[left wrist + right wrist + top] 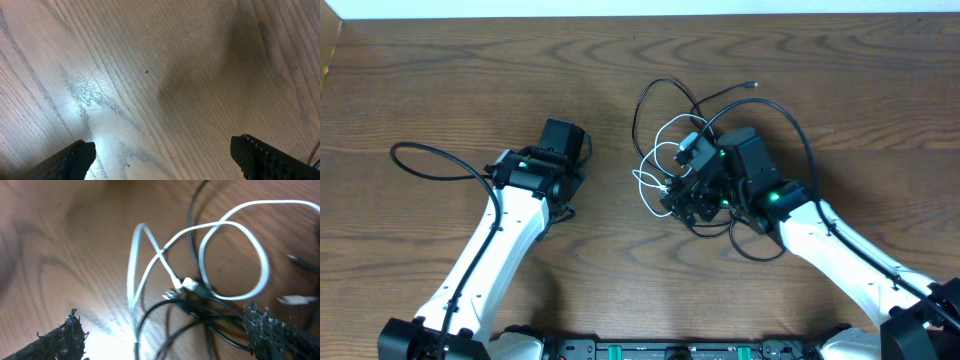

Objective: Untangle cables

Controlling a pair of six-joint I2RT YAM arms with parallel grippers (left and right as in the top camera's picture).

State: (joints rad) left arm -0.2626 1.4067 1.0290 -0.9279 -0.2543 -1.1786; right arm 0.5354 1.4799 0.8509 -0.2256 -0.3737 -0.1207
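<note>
The cables [670, 140] lie in a tangle right of the table's middle: black loops [790, 125] reach outward and a white cord [660, 160] coils on the tangle's left. My right gripper [698, 195] hangs over the tangle's near side. In the right wrist view it is open [167, 335], with black cords [200, 312] and the white cord [235, 230] crossing on the table between and beyond its fingers; small plug ends [185, 285] meet there. My left gripper [560, 165] stands apart to the left, open [162, 155] over bare wood, holding nothing.
A thick black wire [430, 155] loops off the left arm above the table at the left. The wooden table [470, 70] ends at a pale far edge along the top of the overhead view. The right arm's white link [840, 250] runs to the lower right.
</note>
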